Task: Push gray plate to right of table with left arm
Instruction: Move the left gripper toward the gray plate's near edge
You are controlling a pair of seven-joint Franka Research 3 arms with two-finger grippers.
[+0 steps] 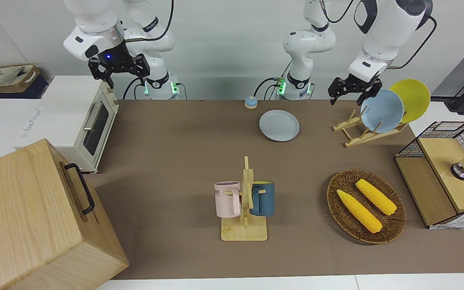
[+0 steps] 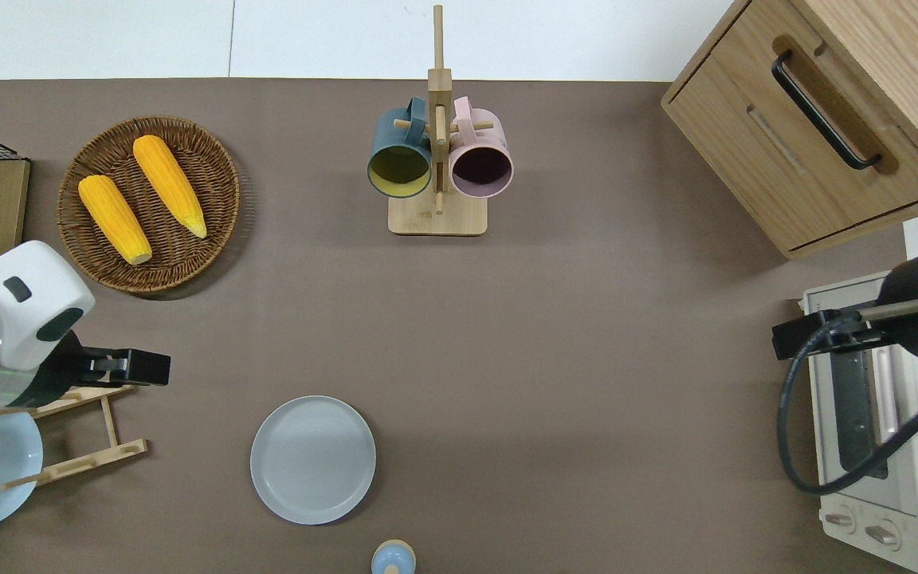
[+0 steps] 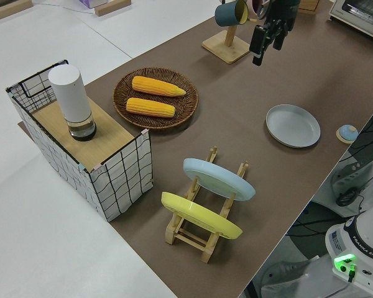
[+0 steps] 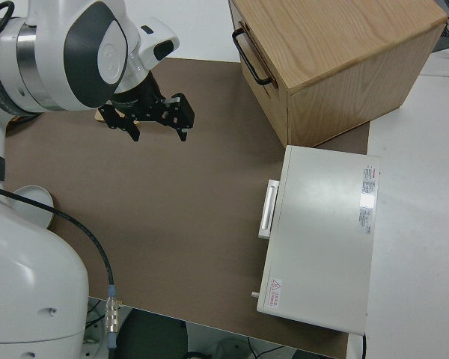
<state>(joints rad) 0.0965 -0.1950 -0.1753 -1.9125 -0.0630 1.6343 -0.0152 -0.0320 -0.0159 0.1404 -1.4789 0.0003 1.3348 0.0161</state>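
Note:
The gray plate (image 1: 279, 125) (image 2: 313, 460) (image 3: 293, 125) lies flat on the brown table (image 1: 175, 161) (image 2: 586, 359), close to the robots' edge and a little toward the left arm's end. My left gripper (image 1: 348, 96) (image 2: 128, 367) (image 3: 266, 46) hangs open and empty in the air over the wooden plate rack (image 2: 84, 430), well apart from the gray plate. The right gripper (image 1: 125, 78) (image 4: 159, 134) is open and empty; that arm is parked.
A small bell (image 1: 250, 102) sits by the robots' edge, close to the gray plate. The rack holds a sky-blue plate (image 1: 381, 110) and a yellow plate (image 1: 411, 98). A mug stand (image 1: 245, 201), corn basket (image 1: 365, 206), toaster oven (image 1: 83, 121), wooden drawer box (image 1: 26, 217) and wire shelf (image 1: 445, 181) ring the table.

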